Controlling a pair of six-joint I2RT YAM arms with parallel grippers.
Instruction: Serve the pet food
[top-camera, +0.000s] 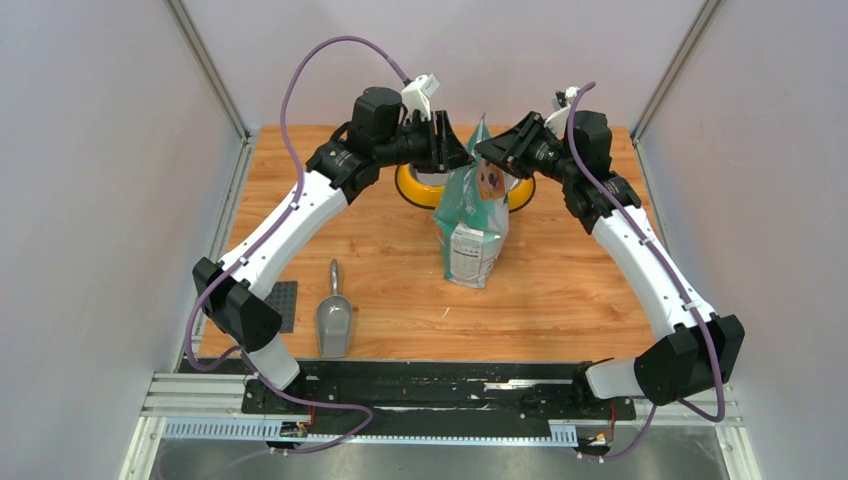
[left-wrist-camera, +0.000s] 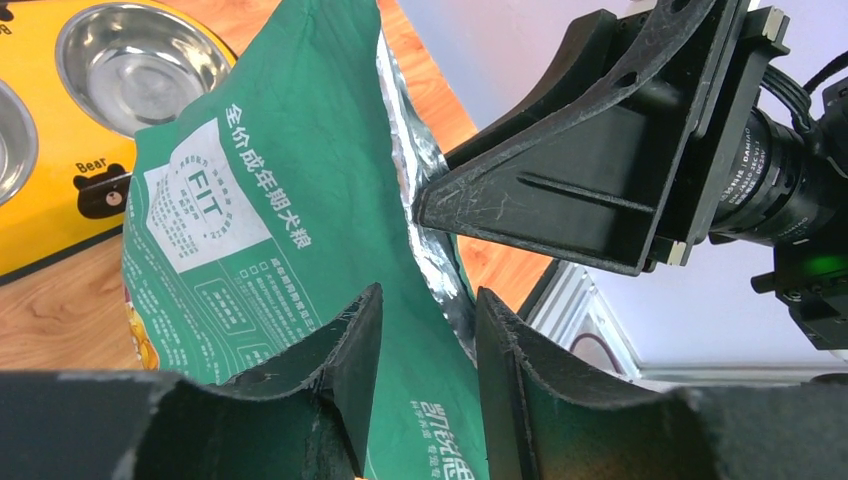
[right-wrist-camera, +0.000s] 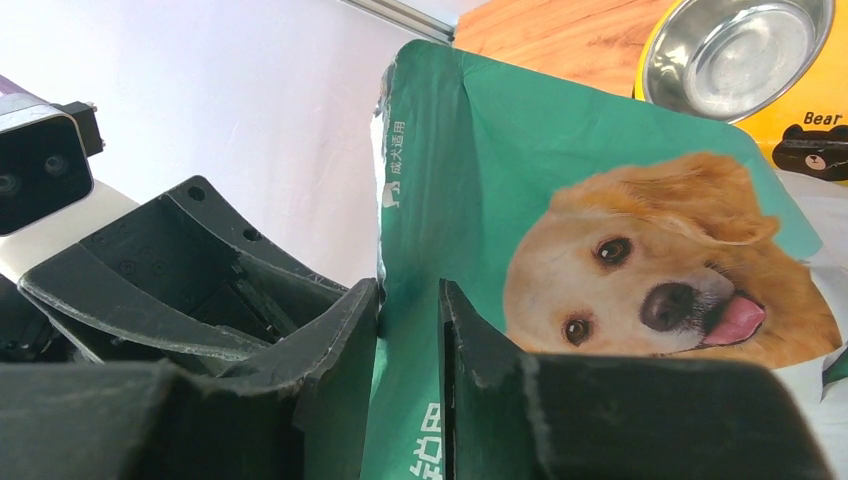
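The pouch (top-camera: 472, 225) stands mid-table. From 9 o'clock the left gripper (left-wrist-camera: 428, 305) straddles its top, jaws part-open. From 3 o'clock the right gripper (right-wrist-camera: 410, 295) straddles its edge.

The wooden table (top-camera: 560, 290) carries a standing teal pouch (top-camera: 472, 240), a yellow feeder (top-camera: 420, 188), a grey scoop (top-camera: 333, 322) and a dark plate (top-camera: 281, 305).

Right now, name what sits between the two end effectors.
The top of the teal-green pouch stands between the left end effector and right end effector, in all three views.
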